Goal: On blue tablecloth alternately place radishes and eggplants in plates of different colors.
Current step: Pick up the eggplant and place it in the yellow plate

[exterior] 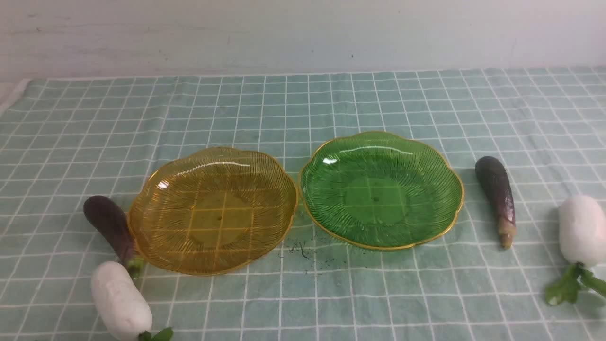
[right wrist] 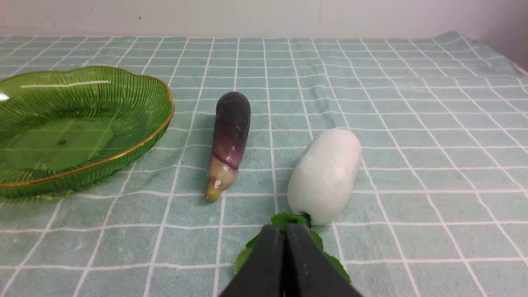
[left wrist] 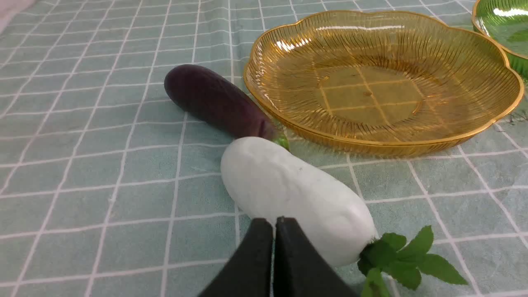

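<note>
Two empty plates stand side by side mid-cloth: an amber plate [exterior: 213,210] [left wrist: 381,78] and a green plate [exterior: 381,189] [right wrist: 70,128]. Left of the amber plate lie a purple eggplant [exterior: 111,226] [left wrist: 218,101] and a white radish [exterior: 120,300] [left wrist: 297,198]. To the green plate's right lie a tan-tipped eggplant [exterior: 497,196] [right wrist: 229,142] and another radish [exterior: 582,230] [right wrist: 326,175]. My left gripper [left wrist: 274,225] is shut and empty, hovering short of the near radish. The right gripper [right wrist: 284,231] is shut and empty short of the other radish's leaves. Neither arm shows in the front view.
The blue tablecloth [exterior: 303,109] with its white grid covers the whole table up to a pale wall [exterior: 303,33]. Small dark specks [exterior: 300,248] lie on the cloth between the plates' near edges. The cloth's left edge [exterior: 12,94] shows at the far left.
</note>
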Controlling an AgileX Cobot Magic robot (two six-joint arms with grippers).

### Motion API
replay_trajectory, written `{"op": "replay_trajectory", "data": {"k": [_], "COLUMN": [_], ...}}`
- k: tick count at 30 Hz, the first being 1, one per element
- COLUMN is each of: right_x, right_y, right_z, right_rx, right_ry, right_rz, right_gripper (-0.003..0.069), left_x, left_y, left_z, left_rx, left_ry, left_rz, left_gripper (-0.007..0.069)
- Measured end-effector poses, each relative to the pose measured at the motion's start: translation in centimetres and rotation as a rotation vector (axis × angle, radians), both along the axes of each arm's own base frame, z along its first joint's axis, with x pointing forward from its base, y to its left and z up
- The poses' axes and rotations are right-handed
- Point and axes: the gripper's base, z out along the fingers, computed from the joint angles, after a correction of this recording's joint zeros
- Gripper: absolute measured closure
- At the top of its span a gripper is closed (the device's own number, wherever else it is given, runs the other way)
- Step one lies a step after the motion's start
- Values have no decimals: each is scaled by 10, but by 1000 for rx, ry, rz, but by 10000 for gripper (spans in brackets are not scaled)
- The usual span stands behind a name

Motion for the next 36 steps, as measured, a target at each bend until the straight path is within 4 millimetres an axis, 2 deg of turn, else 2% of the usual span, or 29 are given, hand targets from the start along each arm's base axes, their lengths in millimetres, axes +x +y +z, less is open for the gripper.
{"op": "replay_trajectory", "data": {"k": [7, 9, 12, 15, 21, 25, 29, 30, 31, 32, 34, 35, 36], "right_x": [0, 0, 0, 0, 0, 0, 0, 0, 0, 0, 0, 0, 0], "right_y": [0, 0, 0, 0, 0, 0, 0, 0, -1, -1, -1, -1, -1], "right_z": [0, 0, 0, 0, 0, 0, 0, 0, 0, 0, 0, 0, 2], "right_rx": [0, 0, 0, 0, 0, 0, -7, -15, -24, -26, -50, -50, -34], "right_ry": [0, 0, 0, 0, 0, 0, 0, 1, 3, 3, 3, 0, -24], "right_rz": [0, 0, 0, 0, 0, 0, -1, -1, -2, -2, -4, -4, -4], "right_gripper": [673, 673, 673, 673, 673, 673, 673, 673, 673, 673, 673, 673, 673], "left_x": [0, 1, 3, 4, 4, 0, -9, -16, -19, -17, -7, -5, 7], "left_y": [0, -2, -4, -3, 6, 16, 14, 10, 8, 6, -3, -5, -12], "left_z": [1, 4, 15, 22, 42, 55, 91, 124, 143, 146, 188, 190, 210], "left_rx": [-6, -104, -368, -517, -721, -779, -763, -684, -651, -638, -525, -510, -467], "left_ry": [-6, -44, -136, -205, -428, -592, -674, -684, -687, -662, -540, -507, -389], "left_rz": [2, 12, 41, 59, 125, 173, 123, 67, 42, 36, -32, -43, -90], "left_gripper": [632, 632, 632, 632, 632, 632, 632, 632, 632, 632, 632, 632, 632]}}
